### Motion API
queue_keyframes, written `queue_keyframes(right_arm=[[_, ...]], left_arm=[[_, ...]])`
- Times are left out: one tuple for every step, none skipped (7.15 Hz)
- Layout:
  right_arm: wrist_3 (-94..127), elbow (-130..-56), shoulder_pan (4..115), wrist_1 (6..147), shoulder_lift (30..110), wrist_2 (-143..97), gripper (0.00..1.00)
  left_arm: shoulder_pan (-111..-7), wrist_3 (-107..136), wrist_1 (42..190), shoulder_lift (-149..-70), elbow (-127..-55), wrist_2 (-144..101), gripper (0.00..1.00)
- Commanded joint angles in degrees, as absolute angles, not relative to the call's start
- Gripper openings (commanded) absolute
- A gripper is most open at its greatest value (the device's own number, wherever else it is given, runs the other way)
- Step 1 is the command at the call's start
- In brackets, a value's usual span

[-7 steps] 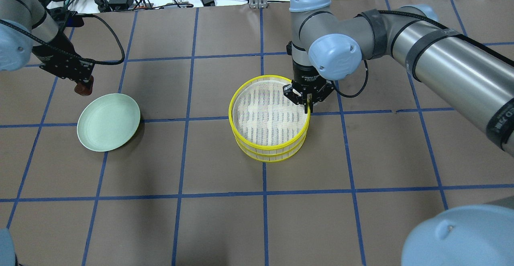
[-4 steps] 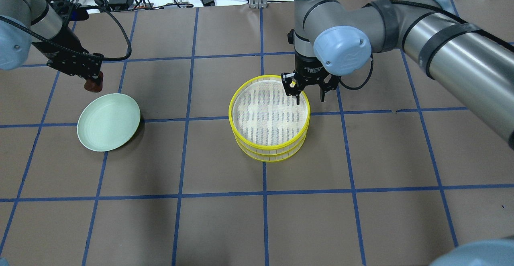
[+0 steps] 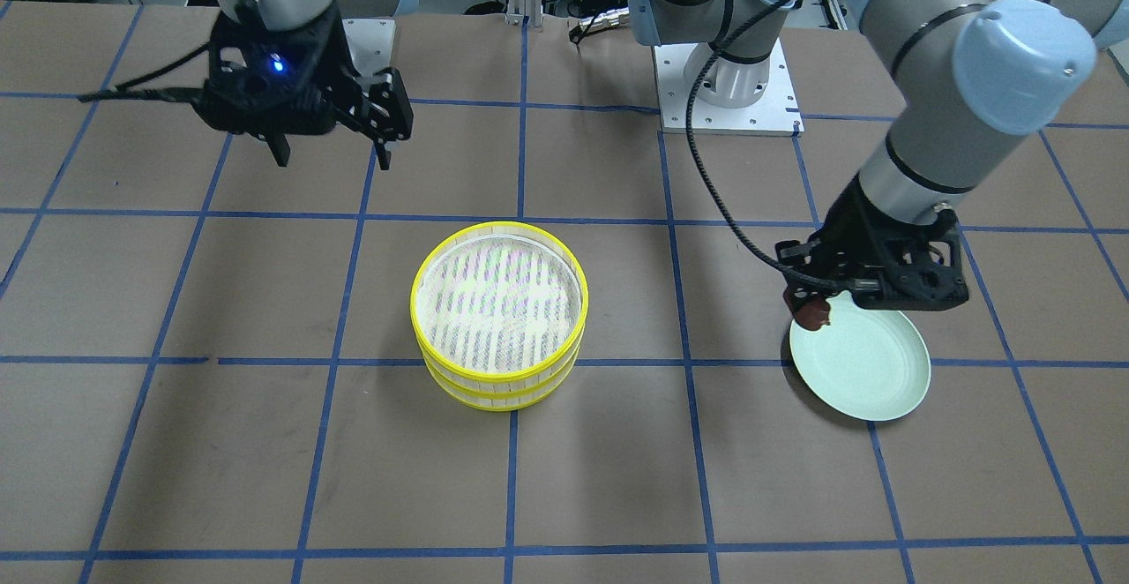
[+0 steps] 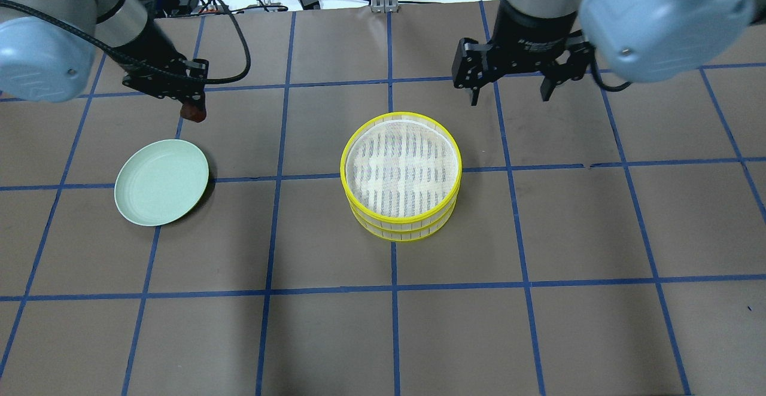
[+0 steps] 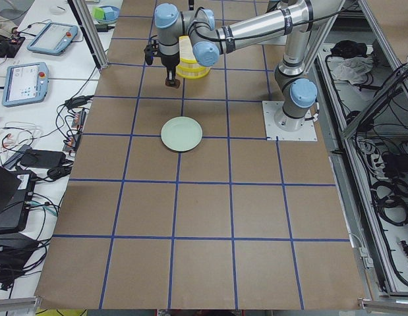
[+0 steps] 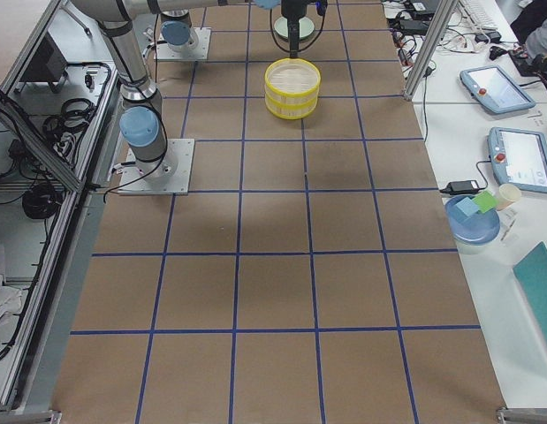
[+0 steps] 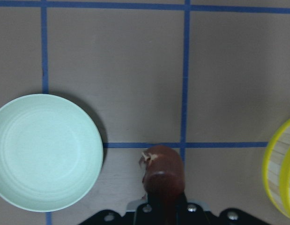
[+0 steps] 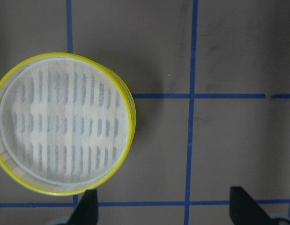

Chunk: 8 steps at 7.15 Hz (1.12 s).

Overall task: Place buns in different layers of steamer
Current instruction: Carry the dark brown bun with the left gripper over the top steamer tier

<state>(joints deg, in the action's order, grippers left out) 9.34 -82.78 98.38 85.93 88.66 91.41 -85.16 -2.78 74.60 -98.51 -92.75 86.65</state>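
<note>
Two steamer layers stand stacked mid-table, the upper tray (image 4: 401,115) on the lower tray (image 4: 398,235); the white mesh floor on top is bare. They also show in the front view (image 3: 498,381) and the right wrist view (image 8: 130,112). My left gripper (image 4: 192,110) is shut on the dark reddish-brown bun (image 3: 811,310), held above the table beside the plate's far rim; the bun also shows in the left wrist view (image 7: 161,168). My right gripper (image 4: 509,98) is open and empty, raised behind and to the right of the stack. The cream-yellow bun is out of view.
A pale green plate (image 4: 161,182) lies empty left of the stack, about one grid square away; it also shows in the left wrist view (image 7: 44,152). Blue tape lines cross the brown table. Cables and electronics lie beyond the far edge.
My right gripper was shut at the upper tray's rim, then opened, rose and pulled back to the right. My left gripper carried the brown bun rightward, past the plate's far side.
</note>
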Motion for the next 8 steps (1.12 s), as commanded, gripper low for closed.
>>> queue_keyframes(right_arm=[[9.14, -79.01, 97.38, 80.42, 91.31, 91.14, 1.00], [9.05, -79.19, 97.30, 80.51, 91.23, 91.23, 1.00], [8.44, -79.19, 96.60, 80.77, 91.23, 91.58, 1.00], [8.09, -79.10, 96.24, 80.95, 91.14, 91.23, 1.00], [3.65, -79.10, 95.28, 80.95, 90.79, 90.27, 1.00], [2.56, -79.19, 94.93, 80.69, 90.97, 90.44, 1.00], [2.55, -79.19, 94.92, 80.60, 90.97, 90.53, 1.00], [2.46, -79.28, 94.92, 80.51, 90.97, 90.53, 1.00]], left_arm=[[-94.36, 9.36, 69.98, -98.87, -92.81, 85.18, 0.00], [-96.13, 9.84, 69.79, -99.40, -92.81, 79.42, 0.00], [-98.76, 11.84, 69.09, -99.75, -93.16, 75.80, 0.00], [-102.44, 13.00, 65.78, -100.63, -93.51, 73.59, 0.00], [-105.00, 13.96, 62.70, -102.20, -93.69, 72.09, 0.00], [-106.42, 13.89, 59.27, -104.22, -93.69, 71.81, 0.15], [-107.13, 13.80, 58.89, -105.72, -93.69, 71.89, 0.39], [-107.40, 13.36, 58.89, -105.91, -93.69, 71.89, 0.99]])
